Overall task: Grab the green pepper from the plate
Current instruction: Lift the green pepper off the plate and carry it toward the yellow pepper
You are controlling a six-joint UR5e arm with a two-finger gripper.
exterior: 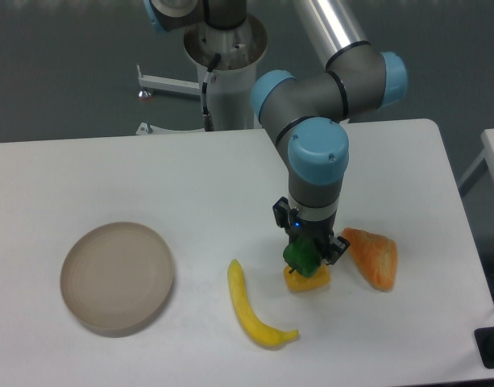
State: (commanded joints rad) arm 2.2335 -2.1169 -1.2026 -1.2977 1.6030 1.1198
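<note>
Tool (pixel 309 256) fingers clamp the green pepper (pixel 301 258), held just over the yellow pepper (pixel 308 281) right of frame centre. Nearest, low in the frame, lies a banana (pixel 251 310). An orange wedge (pixel 374 256) sits right. At lower left the plate (pixel 116 277) rests on the white counter (pixel 230 185).

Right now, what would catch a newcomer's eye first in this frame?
The gripper at centre-right, shut on the green pepper right over the yellow pepper. To the left lies a banana, to the right an orange wedge-shaped item. The plate sits bare at far left.
</note>
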